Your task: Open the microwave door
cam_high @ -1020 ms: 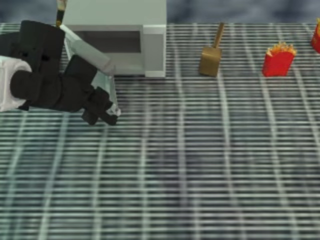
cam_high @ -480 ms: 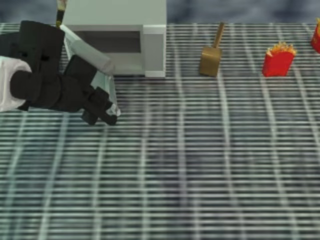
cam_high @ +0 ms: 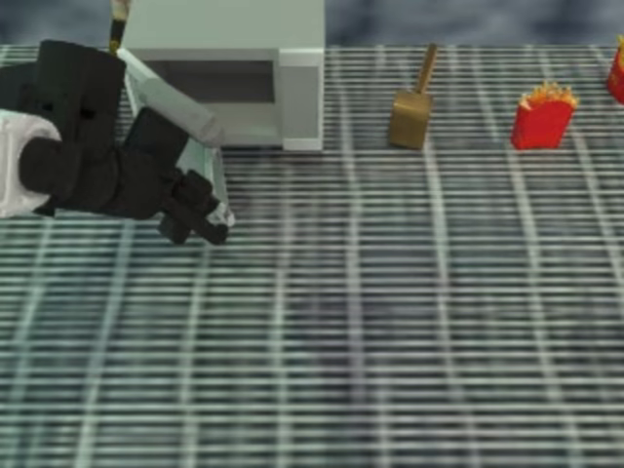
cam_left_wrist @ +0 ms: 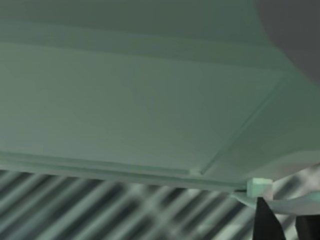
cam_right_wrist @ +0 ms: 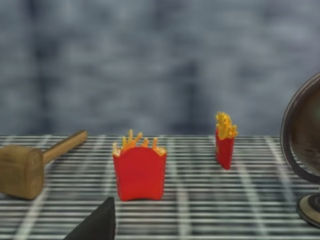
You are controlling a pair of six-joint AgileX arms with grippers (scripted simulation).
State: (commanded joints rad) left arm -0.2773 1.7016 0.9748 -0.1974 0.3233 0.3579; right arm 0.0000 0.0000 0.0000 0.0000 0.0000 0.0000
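The microwave [cam_high: 234, 29] stands at the table's back left, its cavity showing. The microwave door [cam_high: 180, 107] is swung out toward the front right, hinged at the left side. My left gripper [cam_high: 216, 222] is at the door's free outer edge, shut on it. In the left wrist view the door's pale panel [cam_left_wrist: 125, 100] fills most of the picture, and my left gripper [cam_left_wrist: 285, 225] has its dark fingers pinching the door's rim just below a small tab [cam_left_wrist: 260, 186]. My right arm is outside the top view; its wrist view shows one dark fingertip [cam_right_wrist: 100, 222] with nothing near it.
A brown mallet [cam_high: 412, 107] lies to the right of the microwave. A red fries carton [cam_high: 543, 117] stands further right, and another [cam_high: 616, 70] is at the right edge. A globe [cam_right_wrist: 302, 150] shows in the right wrist view.
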